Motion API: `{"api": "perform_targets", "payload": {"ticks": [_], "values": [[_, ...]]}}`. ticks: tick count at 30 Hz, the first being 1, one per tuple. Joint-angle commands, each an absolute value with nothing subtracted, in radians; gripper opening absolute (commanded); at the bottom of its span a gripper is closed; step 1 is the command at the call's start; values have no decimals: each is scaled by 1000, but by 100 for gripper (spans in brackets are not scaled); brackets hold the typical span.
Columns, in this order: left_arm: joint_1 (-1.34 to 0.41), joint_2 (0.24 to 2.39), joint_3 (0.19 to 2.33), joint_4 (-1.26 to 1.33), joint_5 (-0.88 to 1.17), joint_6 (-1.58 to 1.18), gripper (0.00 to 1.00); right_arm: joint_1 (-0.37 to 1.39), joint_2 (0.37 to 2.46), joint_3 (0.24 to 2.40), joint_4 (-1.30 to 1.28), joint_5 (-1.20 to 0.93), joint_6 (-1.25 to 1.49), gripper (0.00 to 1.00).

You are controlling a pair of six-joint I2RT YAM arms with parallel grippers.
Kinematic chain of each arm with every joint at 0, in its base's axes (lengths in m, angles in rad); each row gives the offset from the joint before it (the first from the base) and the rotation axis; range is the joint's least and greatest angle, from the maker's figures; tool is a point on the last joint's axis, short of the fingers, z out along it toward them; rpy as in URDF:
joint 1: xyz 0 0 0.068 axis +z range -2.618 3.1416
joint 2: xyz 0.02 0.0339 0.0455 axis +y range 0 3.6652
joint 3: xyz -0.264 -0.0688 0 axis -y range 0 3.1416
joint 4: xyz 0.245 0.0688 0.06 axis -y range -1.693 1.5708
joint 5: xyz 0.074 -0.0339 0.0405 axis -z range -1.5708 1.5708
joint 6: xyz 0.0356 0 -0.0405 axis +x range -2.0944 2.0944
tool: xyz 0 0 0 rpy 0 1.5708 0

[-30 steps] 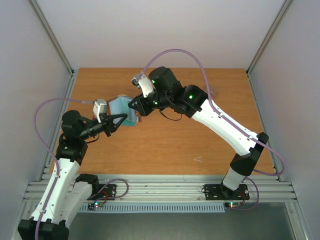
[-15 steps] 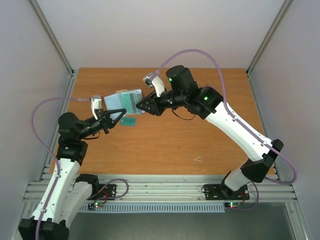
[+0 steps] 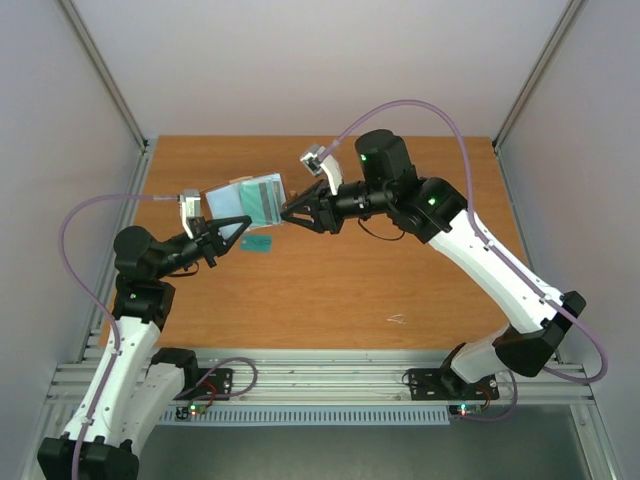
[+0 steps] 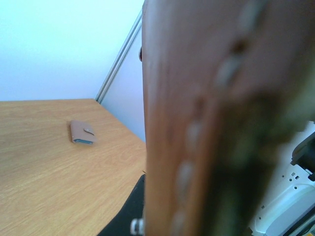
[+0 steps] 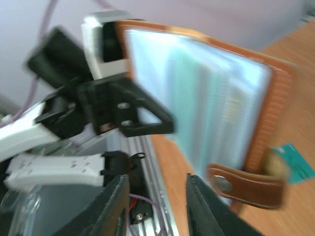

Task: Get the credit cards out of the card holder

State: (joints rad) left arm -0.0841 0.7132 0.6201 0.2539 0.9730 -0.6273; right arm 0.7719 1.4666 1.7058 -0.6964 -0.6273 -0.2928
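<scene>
In the overhead view, the brown leather folding card holder (image 3: 240,203) with pale lining hangs open over the wooden worktop's (image 3: 400,290) far-left part, its opened length running left to right; the left gripper (image 3: 232,236) is clamped on its lower edge, arm raised and stretched forward; the right gripper (image 3: 293,213) sits just beside its right edge, the nearer one to the tucked-in cards (image 3: 264,196); a thin teal-green plastic card (image 3: 258,243) lies flat below.

From the left wrist, the holder's blurred cover fills the middle and right of the frame; a small taupe snap wallet (image 4: 81,132) lies far off.

From the right wrist, the jaws stand parted and empty; the holder faces them, snap tab (image 5: 246,183) nearest.
</scene>
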Motion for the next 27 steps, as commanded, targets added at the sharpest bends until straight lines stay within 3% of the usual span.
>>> {"api": "perform_targets", "payload": {"ticks": [1,7,27], "values": [[-80,707,628,328,993,-606,0,770,1460,1759,-634,-973,-305,37],[-80,703,631,320,1000,-594,0,744,1541,1796,-562,-938,-146,49],[-80,701,633,328,1001,-595,0,703,1565,1746,-600,-777,-53,51]]}}
